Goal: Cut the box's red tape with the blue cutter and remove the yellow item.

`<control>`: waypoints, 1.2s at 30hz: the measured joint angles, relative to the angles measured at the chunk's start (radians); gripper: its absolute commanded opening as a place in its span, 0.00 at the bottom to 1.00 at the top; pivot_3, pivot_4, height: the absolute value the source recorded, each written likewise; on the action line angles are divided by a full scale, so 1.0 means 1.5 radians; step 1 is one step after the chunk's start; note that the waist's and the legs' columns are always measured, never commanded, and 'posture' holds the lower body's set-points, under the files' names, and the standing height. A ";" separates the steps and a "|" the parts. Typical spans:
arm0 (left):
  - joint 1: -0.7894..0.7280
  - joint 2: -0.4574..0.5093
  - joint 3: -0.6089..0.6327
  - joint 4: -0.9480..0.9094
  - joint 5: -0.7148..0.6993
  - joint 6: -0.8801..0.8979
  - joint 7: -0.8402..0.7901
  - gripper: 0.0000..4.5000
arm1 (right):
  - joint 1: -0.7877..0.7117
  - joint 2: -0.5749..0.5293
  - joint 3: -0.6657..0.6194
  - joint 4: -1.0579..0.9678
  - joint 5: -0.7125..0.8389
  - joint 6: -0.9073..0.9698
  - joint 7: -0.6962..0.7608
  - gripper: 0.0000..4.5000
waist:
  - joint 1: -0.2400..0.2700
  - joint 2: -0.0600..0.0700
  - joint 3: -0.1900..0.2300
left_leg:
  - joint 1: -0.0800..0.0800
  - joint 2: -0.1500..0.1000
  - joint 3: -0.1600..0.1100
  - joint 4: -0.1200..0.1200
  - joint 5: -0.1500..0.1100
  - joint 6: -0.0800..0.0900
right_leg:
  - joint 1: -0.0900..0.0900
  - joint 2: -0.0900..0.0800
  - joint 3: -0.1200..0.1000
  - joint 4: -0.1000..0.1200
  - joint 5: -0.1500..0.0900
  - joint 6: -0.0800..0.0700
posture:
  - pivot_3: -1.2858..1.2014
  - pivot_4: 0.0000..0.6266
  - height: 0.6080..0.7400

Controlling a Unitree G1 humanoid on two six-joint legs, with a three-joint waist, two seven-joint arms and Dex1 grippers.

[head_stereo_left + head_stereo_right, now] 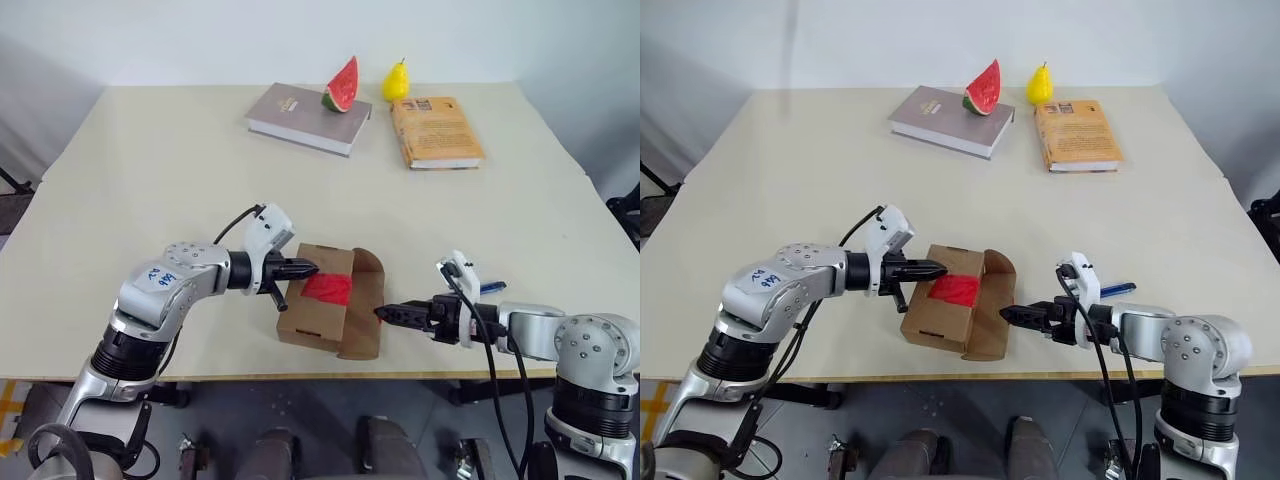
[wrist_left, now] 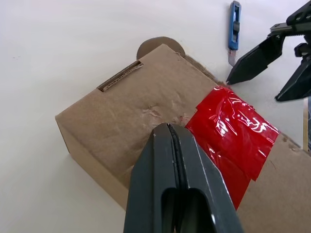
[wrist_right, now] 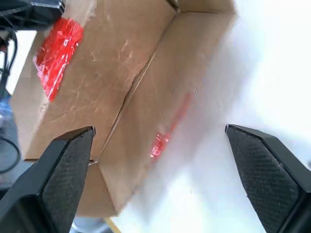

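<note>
Box: the box (image 1: 320, 300) sits on the worktop (image 1: 150, 180) near its near edge, right flap folded open.
Red tape: the red tape (image 1: 328, 289) crumpled on the box top.
Left gripper (image 1: 308, 269): jaws closed, empty, tip over the box's left side.
Right gripper (image 1: 390, 313): jaws wide, empty, just right of the open flap.
Blue cutter (image 2: 234, 25): lies on the worktop right of the box.

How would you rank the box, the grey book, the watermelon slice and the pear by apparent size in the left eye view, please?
1. box
2. grey book
3. watermelon slice
4. pear
</note>
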 measured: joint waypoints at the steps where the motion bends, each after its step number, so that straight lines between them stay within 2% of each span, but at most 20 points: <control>1: -0.001 0.003 -0.001 0.001 0.000 0.000 -0.003 0.00 | 0.000 0.003 0.000 0.005 0.007 0.000 -0.006 1.00 | 0.000 0.000 0.000 | 0.000 0.000 0.000 0.000 0.000 0.000 | 0.000 0.000 0.000 0.000 0.000 0.000 | 0.52 0.24 1.00; 11: -0.059 0.073 -0.056 0.050 0.025 -0.004 -0.102 0.00 | -0.047 0.075 0.024 0.048 -0.004 0.000 -0.055 1.00 | -0.019 -0.003 -0.002 | 0.009 0.003 0.003 -0.007 0.000 -0.001 | 0.004 0.001 0.003 0.000 -0.001 -0.002 | 0.52 0.24 1.00; 18: -0.092 0.073 -0.081 0.098 0.045 -0.036 -0.145 0.00 | -0.079 0.109 0.052 0.070 -0.039 -0.010 -0.059 1.00 | -0.019 -0.003 -0.002 | 0.009 0.004 0.003 -0.007 0.000 -0.002 | 0.004 0.001 0.003 0.000 -0.001 -0.002 | 0.52 0.24 1.00; 26: -0.095 0.058 -0.079 0.124 0.065 -0.049 -0.148 0.00 | -0.113 0.137 0.103 0.109 -0.087 -0.046 -0.055 1.00 | -0.020 -0.004 -0.007 | 0.011 0.004 0.003 -0.007 0.000 -0.002 | 0.006 0.001 0.003 0.000 -0.001 -0.003 | 0.52 0.24 1.00; 29: -0.095 0.056 -0.078 0.124 0.073 -0.051 -0.148 0.00 | -0.121 0.137 0.110 0.119 -0.099 -0.048 -0.053 0.88 | -0.021 -0.004 -0.008 | 0.012 0.005 0.003 -0.007 0.000 -0.002 | 0.006 0.001 0.003 0.000 -0.001 -0.004 | 0.52 0.24 1.00; 33: -0.095 0.054 -0.077 0.123 0.074 -0.051 -0.148 0.00 | -0.128 0.134 0.114 0.133 -0.122 -0.046 -0.054 0.55 | -0.019 -0.003 -0.008 | 0.012 0.005 0.002 -0.008 0.000 -0.002 | 0.006 0.001 0.003 -0.001 -0.001 -0.004 | 0.52 0.24 1.00; 36: -0.095 0.053 -0.077 0.122 0.074 -0.051 -0.148 0.00 | -0.129 0.134 0.117 0.135 -0.130 -0.041 -0.054 0.35 | -0.019 -0.003 -0.008 | 0.012 0.005 0.002 -0.008 0.000 -0.002 | 0.006 0.001 0.003 -0.001 -0.001 -0.004 | 0.52 0.24 1.00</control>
